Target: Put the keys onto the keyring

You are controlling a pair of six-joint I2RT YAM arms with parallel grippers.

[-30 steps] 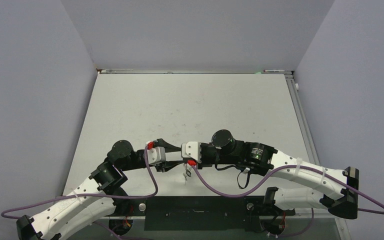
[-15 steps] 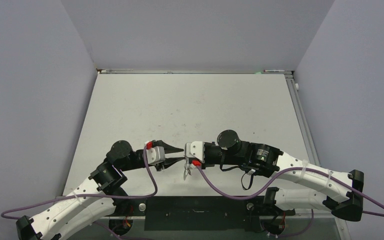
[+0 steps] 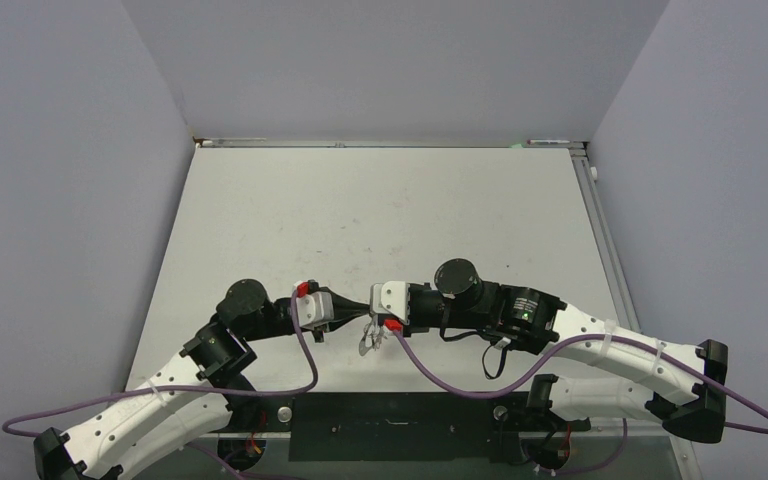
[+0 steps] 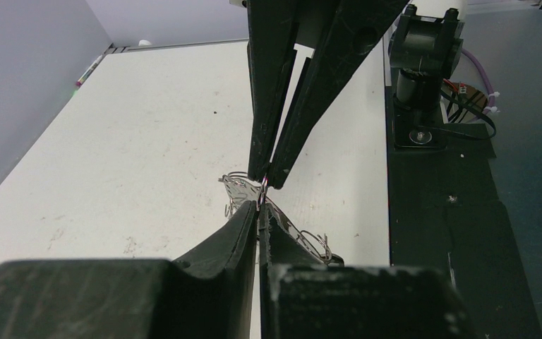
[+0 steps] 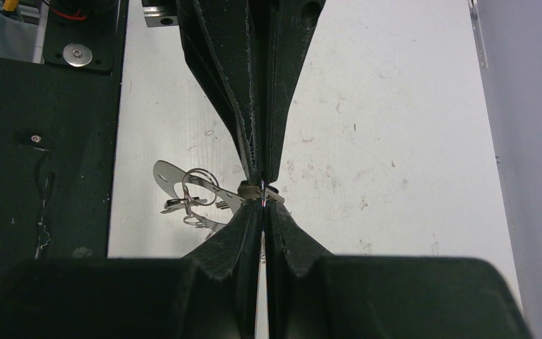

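Note:
My left gripper [image 3: 365,308] and right gripper [image 3: 378,312] meet tip to tip well above the table near its front edge. Both are shut on a thin edge-on piece of metal belonging to the keyring [image 3: 368,340], which hangs below them. In the left wrist view my own fingertips [image 4: 254,212] pinch the wire and the right gripper's fingers [image 4: 275,169] come down from above; the silvery hoop [image 4: 236,189] and its wire loops [image 4: 319,244] show to either side. In the right wrist view the hoop [image 5: 173,176] and loops [image 5: 197,187] lie left of my gripper [image 5: 262,205]. I cannot make out any black-headed keys.
The white table [image 3: 380,210] is scuffed, with grey walls around it. A black base plate [image 3: 400,425] and both arm bases sit at the near edge. The right arm's mount [image 4: 423,78] shows in the left wrist view.

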